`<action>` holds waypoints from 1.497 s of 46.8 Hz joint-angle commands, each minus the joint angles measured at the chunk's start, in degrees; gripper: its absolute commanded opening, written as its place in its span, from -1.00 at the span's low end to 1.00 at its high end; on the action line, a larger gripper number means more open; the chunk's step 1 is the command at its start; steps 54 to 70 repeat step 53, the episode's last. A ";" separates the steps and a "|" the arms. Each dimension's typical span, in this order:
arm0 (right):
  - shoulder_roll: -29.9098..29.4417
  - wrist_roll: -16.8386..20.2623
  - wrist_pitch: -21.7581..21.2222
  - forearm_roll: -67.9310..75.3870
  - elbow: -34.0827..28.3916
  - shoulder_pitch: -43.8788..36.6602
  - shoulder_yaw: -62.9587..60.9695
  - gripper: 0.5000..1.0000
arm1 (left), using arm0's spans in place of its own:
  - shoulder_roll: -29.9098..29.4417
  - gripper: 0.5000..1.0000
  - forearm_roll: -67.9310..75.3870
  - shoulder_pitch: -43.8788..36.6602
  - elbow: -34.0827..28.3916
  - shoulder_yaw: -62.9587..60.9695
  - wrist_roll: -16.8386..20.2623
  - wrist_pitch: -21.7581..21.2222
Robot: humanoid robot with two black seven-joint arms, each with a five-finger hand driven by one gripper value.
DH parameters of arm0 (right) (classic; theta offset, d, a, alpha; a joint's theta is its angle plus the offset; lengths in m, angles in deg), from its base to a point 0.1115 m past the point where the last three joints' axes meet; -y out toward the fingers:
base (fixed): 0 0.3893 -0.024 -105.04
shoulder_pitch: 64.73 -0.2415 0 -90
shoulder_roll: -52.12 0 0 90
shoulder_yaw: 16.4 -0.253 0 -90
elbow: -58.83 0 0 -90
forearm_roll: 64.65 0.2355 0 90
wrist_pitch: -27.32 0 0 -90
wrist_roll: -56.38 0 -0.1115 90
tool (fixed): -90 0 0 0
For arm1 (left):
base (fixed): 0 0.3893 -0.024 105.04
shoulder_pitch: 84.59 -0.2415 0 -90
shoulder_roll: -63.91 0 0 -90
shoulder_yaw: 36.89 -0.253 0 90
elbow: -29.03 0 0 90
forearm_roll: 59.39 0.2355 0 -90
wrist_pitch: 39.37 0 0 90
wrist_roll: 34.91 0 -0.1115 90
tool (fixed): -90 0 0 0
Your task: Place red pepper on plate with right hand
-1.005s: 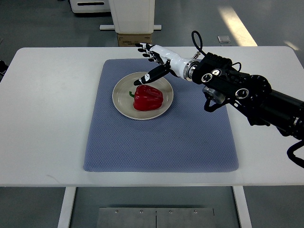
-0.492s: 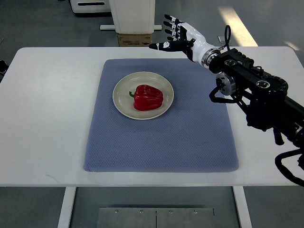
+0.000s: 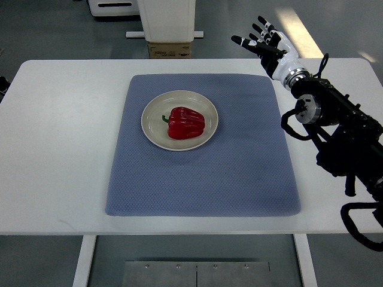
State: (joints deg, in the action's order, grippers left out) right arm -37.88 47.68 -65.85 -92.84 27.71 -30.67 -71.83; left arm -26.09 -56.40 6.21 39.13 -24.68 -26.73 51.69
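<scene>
Fingers (image 3: pixel 258 26) are spread wide and nothing is held between them; the right hand (image 3: pixel 270 43) is seen raised over the table's far right edge, well apart from the plate (image 3: pixel 151 122). No left arm is to be found in the top view.

The red pepper (image 3: pixel 186 123) is lying on the plate, green stem pointed left, sitting a little right of the plate's centre but inside the rim. By the look of it the placing is done.

Now, the risks. The pepper is a rounded, lobed thing resting on a shallow dish, so a roll toward the rim could be set off by any knock to the table (image 3: pixel 60 149) or tug on the mat (image 3: pixel 239 167). The right arm (image 3: pixel 335 125) is a bulky black assembly with loose cable loops hanging over the table to the right of the mat; should it be swung low across the work, the mat's edge could be caught and dragged, and the plate carried with it. A careless sweep of those open fingers back toward the middle could also clip the plate's rim. None of that is under way, it is only what is judged possible.

The surface: a white table, covered in the middle by a blue-grey textured mat, the cream plate set on its upper left part. Beyond the far edge, a cardboard box (image 3: pixel 170 50) under a white stand (image 3: pixel 166 18) is seen on a grey floor, with a bright patch of light at upper right.
</scene>
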 commanded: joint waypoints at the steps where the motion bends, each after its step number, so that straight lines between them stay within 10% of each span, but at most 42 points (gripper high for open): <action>1: 0.00 0.00 0.00 -0.02 -0.17 1.52 -2.66 1.00 | 0.00 1.00 0.00 0.00 0.00 0.00 -0.01 0.00; 70: 2.72 -5.19 -0.79 -0.72 -1.31 11.37 -3.37 1.00 | 0.00 1.00 0.00 0.00 0.00 0.00 -0.01 0.00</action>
